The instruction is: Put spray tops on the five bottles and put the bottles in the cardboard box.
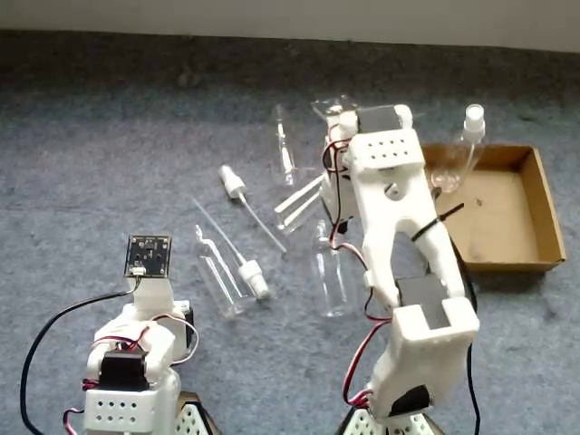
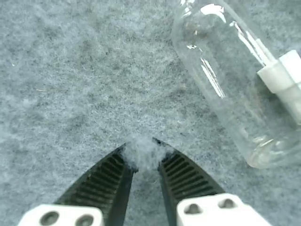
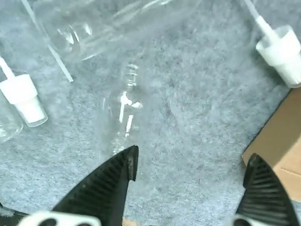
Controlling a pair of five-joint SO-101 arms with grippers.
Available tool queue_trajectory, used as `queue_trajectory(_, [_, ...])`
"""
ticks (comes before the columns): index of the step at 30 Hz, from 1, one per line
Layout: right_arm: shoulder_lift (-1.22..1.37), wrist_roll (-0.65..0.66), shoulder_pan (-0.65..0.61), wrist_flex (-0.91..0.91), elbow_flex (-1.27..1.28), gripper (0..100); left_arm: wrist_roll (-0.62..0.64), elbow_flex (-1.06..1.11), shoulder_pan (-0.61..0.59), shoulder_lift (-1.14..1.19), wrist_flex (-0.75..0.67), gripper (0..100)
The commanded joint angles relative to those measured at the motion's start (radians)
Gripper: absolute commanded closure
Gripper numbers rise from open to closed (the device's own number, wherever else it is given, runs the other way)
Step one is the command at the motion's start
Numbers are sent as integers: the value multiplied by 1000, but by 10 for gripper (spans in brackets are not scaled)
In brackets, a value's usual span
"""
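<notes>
My right gripper (image 3: 193, 160) is open wide just above the carpet. A clear bottle (image 3: 121, 110) without a top lies right in front of its fingertips. Another clear bottle (image 3: 77, 28) lies farther off, with white spray tops (image 3: 23, 99) (image 3: 282, 47) to either side. In the high view the right arm (image 1: 390, 172) stretches to the far middle of the carpet. My left gripper (image 2: 143, 155) is all but shut, holds nothing, and its tips touch the carpet. Beside it lies a bottle (image 2: 225, 80) with a spray top (image 2: 284, 77) resting across it. One topped bottle (image 1: 458, 154) leans in the cardboard box (image 1: 535, 217).
More clear bottles (image 1: 284, 145) (image 1: 331, 272) (image 1: 222, 272) lie on the grey carpet between the arms. Loose spray tops with long tubes (image 1: 233, 181) (image 1: 299, 204) lie in the middle. The box's corner (image 3: 282, 136) is close to my right gripper. The left arm (image 1: 136, 362) sits near the front.
</notes>
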Motion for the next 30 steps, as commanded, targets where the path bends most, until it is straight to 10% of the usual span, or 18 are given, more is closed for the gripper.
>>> queue_trajectory(1, [-174,3,10,21,31,678,-9,13,16,-7,-15,995])
queue_trajectory(30, [-914,2,10,-338,711,678,-9,24,19,-7,-17,995])
